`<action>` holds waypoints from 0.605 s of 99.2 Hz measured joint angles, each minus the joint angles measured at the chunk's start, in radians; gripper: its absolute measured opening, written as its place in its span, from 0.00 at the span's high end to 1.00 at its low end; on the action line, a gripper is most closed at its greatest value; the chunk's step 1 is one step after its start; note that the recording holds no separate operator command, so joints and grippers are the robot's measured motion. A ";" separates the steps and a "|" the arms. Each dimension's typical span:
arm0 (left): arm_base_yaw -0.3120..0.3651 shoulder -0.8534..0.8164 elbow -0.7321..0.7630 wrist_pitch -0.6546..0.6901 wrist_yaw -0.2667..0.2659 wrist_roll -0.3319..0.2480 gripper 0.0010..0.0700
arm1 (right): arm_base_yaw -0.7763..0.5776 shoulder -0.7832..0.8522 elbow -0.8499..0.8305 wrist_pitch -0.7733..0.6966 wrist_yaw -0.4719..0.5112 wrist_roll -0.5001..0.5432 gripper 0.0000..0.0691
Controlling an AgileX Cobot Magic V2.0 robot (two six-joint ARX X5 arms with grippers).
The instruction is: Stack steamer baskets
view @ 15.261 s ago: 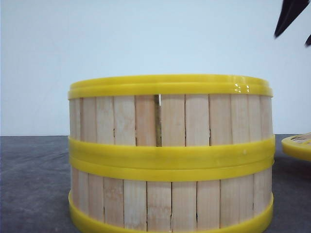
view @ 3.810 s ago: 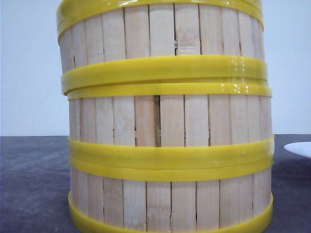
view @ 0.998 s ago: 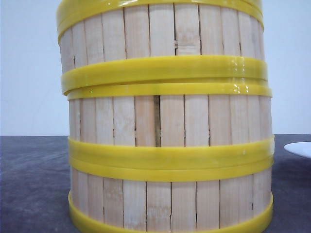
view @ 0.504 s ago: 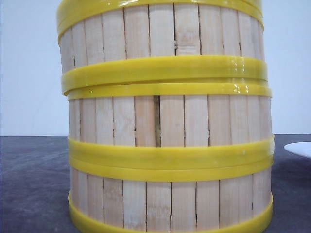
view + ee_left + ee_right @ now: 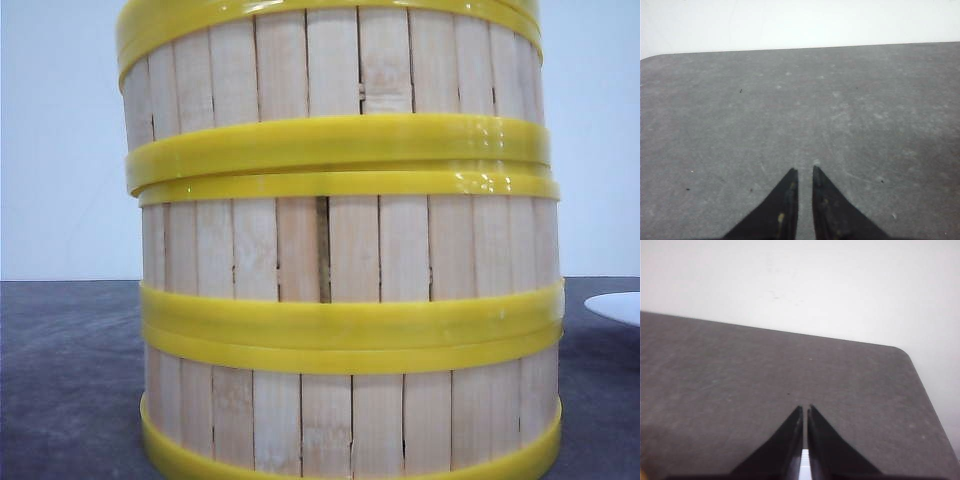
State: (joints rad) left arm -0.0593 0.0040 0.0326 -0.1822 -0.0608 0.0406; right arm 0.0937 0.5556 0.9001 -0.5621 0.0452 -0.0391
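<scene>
My left jaws (image 5: 804, 172) are almost closed, with only a thin gap between the two black tips, and they hold nothing. Under them I see only the grey table (image 5: 865, 100), with small pale specks on it, and behind its far edge a white wall (image 5: 800, 20). One rounded corner of the table shows in this view. My right jaws (image 5: 805, 409) are also nearly closed, the tips almost touching, and nothing is between them either. A small white patch shows low in the narrow gap between these fingers, but I cannot tell what it is. Below the right jaws lies the same grey table, here with another rounded corner, and the white wall stands behind it. In the front view, neither of my jaws can be seen. The three baskets stand there in one stack, very near to the camera, so that they fill most of the picture. The bottom basket (image 5: 350, 420) sits on the table, the middle basket (image 5: 350, 245) rests on it, and the top basket (image 5: 330, 65) rests on the middle one. Their yellow rings meet in pairs where one basket sits on another. The top basket sits slightly toward the left against the two below it. The upper rim of the top basket is cut by the edge of the picture. At the right edge, behind the stack, a white flat object (image 5: 615, 306) lies on the table, only partly in view.
</scene>
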 joint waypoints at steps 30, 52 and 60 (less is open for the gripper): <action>0.000 0.000 0.000 0.000 0.000 0.000 0.98 | -0.154 -0.266 -0.439 0.172 -0.076 -0.008 0.98; 0.000 0.000 0.000 0.000 0.000 0.000 0.98 | -0.154 -0.432 -0.677 0.232 -0.077 -0.005 0.98; 0.000 0.000 0.000 0.000 0.000 0.000 0.98 | -0.154 -0.461 -0.728 0.237 -0.077 -0.002 0.98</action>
State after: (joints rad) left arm -0.0593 0.0040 0.0326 -0.1822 -0.0612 0.0410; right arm -0.0601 0.0948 0.1719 -0.3252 -0.0315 -0.0410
